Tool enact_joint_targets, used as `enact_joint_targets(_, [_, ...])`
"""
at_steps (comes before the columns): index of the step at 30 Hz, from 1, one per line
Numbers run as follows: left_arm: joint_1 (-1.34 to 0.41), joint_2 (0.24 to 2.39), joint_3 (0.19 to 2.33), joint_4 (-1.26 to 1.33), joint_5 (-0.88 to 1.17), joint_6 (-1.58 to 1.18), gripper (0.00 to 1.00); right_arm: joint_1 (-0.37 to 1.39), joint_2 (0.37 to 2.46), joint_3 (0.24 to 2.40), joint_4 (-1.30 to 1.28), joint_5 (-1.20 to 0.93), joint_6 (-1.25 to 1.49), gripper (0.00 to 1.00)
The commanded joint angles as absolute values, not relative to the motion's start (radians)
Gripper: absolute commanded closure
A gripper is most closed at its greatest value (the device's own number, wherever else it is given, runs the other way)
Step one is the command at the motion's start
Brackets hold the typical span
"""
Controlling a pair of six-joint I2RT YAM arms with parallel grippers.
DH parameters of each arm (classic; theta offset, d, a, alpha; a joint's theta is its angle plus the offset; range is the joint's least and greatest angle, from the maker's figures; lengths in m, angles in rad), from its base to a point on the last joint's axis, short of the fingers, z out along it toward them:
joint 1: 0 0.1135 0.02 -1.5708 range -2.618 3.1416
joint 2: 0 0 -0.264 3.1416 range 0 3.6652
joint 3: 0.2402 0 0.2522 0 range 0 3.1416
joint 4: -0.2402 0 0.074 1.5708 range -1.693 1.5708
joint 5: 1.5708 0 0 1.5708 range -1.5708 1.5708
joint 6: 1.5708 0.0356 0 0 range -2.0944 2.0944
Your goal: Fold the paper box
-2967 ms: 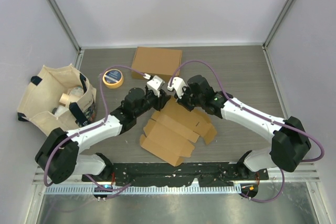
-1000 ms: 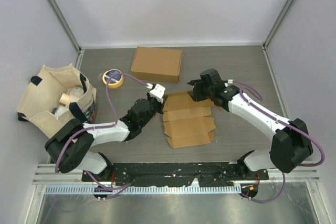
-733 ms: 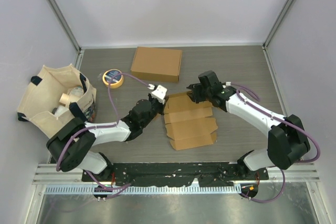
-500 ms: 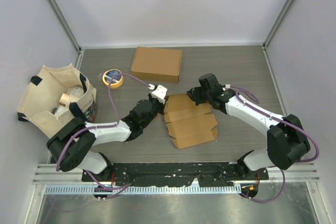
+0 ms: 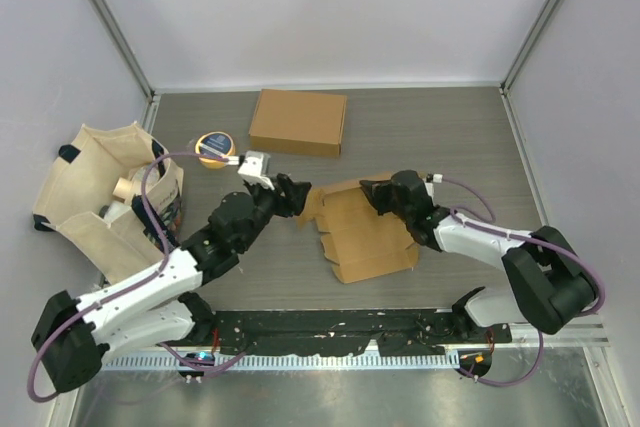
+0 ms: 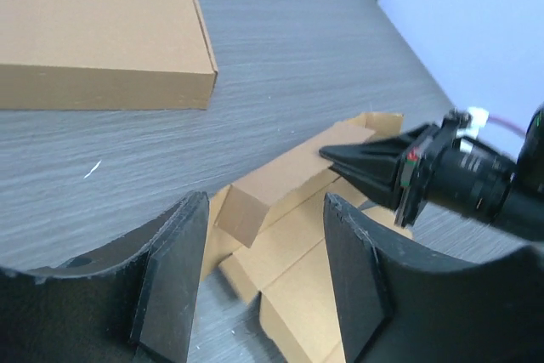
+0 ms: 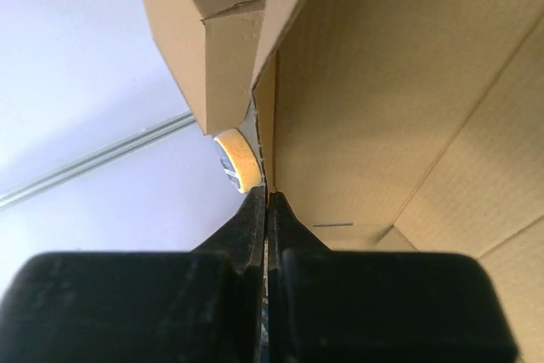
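**Surface and room.** Grey wood-grain table [image 5: 450,137], enclosed by pale plain walls [image 5: 330,7] at the back and both sides. A metal rail [image 5: 330,362] runs along the near edge.

**Task item.** Partly unfolded brown cardboard box blank [image 5: 365,237], at centre-right on the near half of the table. Its main panels lie flat. The far-left flap stands raised off the surface.

**Hands.**
- Right hand [image 5: 367,188]: clenched on the blank's far edge, with the thin card edge running into the pressed-together fingers [image 7: 255,214].
- Left hand [image 5: 295,195]: released, fingers [image 6: 174,269] apart with nothing between them. It sits just left of the raised flap and is not seen to touch it.

**Other items.**
- Closed flat brown cardboard box [image 5: 298,121], far centre, well apart from the blank.
- Yellow tape roll [image 5: 213,147], left of that box, near the left arm's purple cable.
- Beige canvas tote bag [image 5: 105,197], at the left edge, with rolls inside.

**Open room.** Bare table surface lies right of the blank up to the right wall. There is also a strip between the blank and the closed box.
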State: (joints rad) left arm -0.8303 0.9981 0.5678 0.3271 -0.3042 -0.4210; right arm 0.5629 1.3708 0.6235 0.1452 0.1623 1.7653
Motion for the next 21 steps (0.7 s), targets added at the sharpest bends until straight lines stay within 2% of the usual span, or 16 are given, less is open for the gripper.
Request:
enact_joint_targets(1, [-0.793, 0.894, 0.516, 0.138, -0.406, -0.586, 0.41, 0.566, 1.330, 0.467, 0.644, 0.267, 1.629, 0.99])
enact_joint_targets(5, [-0.732, 0.838, 0.442, 0.132, -0.403, -0.609, 0.41, 0.563, 1.368, 0.358, 0.907, 0.229, 1.582, 0.99])
enact_joint_targets(9, [-0.693, 0.850, 0.397, 0.189, -0.396, -0.603, 0.41, 0.561, 1.410, 0.356, 1.093, 0.149, 1.519, 0.99])
enact_joint_targets(15, [-0.669, 0.940, 0.382, 0.226, -0.407, -0.566, 0.38, 0.554, 1.431, 0.358, 1.152, 0.107, 1.488, 0.99])
enact_joint_targets(21, [-0.661, 1.072, 0.474, 0.177, -0.414, -0.529, 0.43, 0.548, 1.509, 0.324, 1.180, 0.113, 1.506, 0.99])
